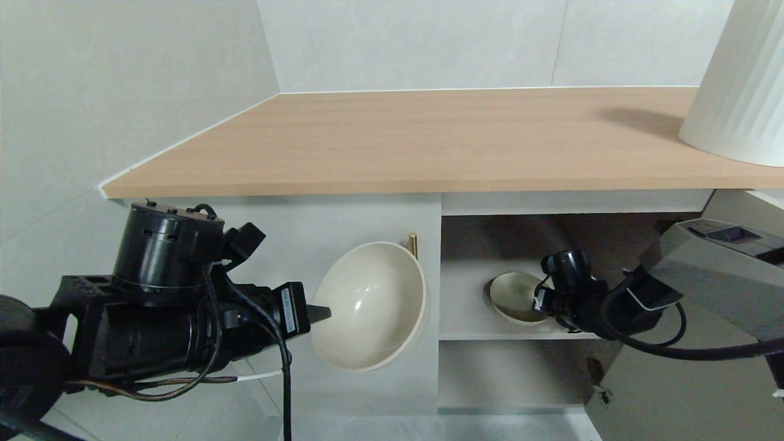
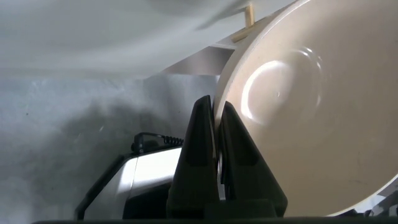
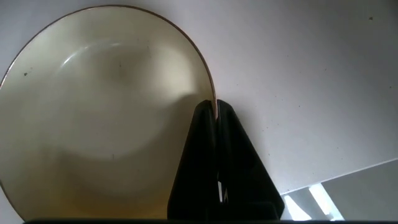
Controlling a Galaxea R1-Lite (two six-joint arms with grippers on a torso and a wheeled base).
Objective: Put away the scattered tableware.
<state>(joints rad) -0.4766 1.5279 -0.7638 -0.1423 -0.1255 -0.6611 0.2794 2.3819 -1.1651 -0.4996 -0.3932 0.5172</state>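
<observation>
Risk noted first: the left gripper (image 1: 321, 313) has its jaws closed narrow on the thin rim of the cream bowl (image 1: 373, 303), which hangs on edge beyond the fingertips with its whole weight to one side of the pinch. In my judgement it could pivot or slip. The brass door handle (image 1: 413, 244) sits just past the bowl's far rim, so a careless swing could knock it. The right gripper (image 1: 547, 304) is inside the open cabinet, jaws clamped on the rim of a small bowl (image 1: 514, 297). Whether the small bowl lies flat on the shelf (image 1: 465, 309) cannot be told, so an early release might drop it. Both arms in one opening could collide. Contents: the bowl holds nothing, and the shelf compartment holds that one small bowl directly ahead of the right jaws.
</observation>
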